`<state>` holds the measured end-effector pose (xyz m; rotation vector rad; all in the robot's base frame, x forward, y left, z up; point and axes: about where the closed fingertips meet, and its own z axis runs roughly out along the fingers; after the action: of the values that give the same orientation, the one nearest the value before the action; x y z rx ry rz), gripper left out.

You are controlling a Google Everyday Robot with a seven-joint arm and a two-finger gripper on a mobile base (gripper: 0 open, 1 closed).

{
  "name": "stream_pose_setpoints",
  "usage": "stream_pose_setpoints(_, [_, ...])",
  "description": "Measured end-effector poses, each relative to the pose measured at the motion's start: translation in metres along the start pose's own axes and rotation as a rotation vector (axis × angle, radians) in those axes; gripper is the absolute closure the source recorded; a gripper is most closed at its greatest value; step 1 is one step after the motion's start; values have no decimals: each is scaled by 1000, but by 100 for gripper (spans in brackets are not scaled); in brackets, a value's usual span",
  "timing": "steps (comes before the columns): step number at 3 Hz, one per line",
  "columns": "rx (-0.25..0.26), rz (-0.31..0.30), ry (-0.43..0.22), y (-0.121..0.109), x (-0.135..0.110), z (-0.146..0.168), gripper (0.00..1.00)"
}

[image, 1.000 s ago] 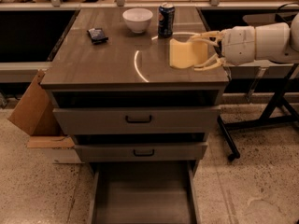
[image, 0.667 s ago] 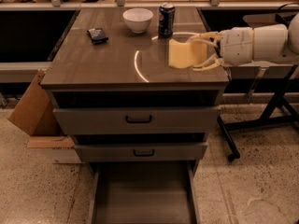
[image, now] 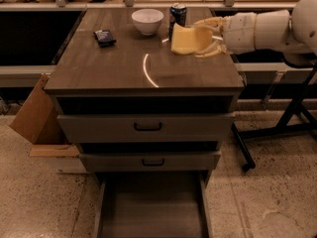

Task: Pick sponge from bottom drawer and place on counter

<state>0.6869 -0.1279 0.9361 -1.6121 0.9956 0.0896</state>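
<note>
The claw grips the sponge above the counter at right; the open bottom drawer is cut off at its near end.

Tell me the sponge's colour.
Pale yellow, clearest in the camera view; the tool holds the sponge over the counter, right side.

The gripper above the tabletop's right side, fingers seemingly part-hidden behind the sponge; bottom drawer cut off by lower edge.
</note>
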Motion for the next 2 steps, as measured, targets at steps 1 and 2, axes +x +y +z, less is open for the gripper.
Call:
stream_pose_setpoints(1, [-19,50,19,-22,7,17,100])
stream_pose_setpoints(2, [-43,122,55,-35,16,36,100])
